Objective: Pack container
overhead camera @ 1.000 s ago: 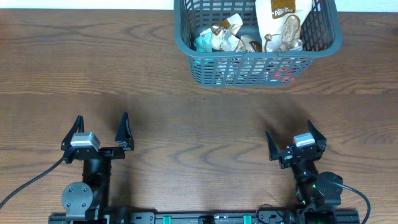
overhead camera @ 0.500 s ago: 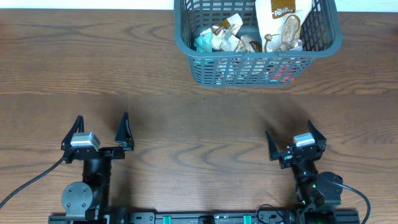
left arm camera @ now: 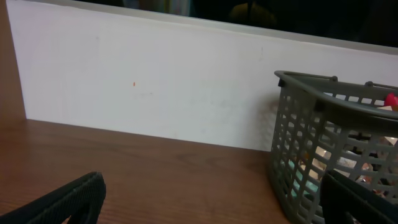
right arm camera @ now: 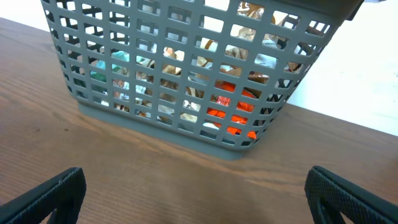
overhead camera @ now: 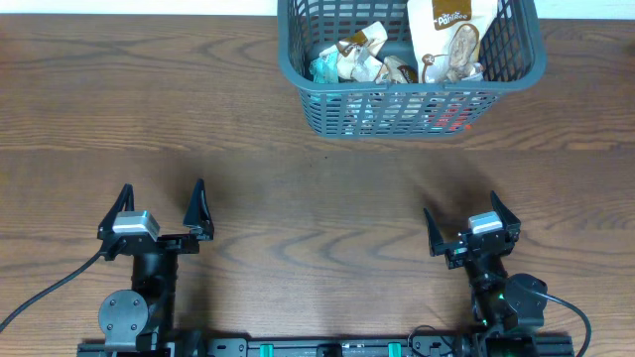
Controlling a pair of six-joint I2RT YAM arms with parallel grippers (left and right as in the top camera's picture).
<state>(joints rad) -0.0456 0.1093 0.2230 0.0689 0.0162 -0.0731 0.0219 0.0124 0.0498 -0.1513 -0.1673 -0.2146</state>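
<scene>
The left tool [overhead camera: 161,194] and the right tool [overhead camera: 461,207] are spread wide, empty; packets [overhead camera: 362,59] are held in the container [overhead camera: 397,111].

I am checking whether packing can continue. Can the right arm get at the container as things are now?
Probably yes. The right gripper is open and empty, only bare table lies between it and the container, and the container's top is open.
</scene>
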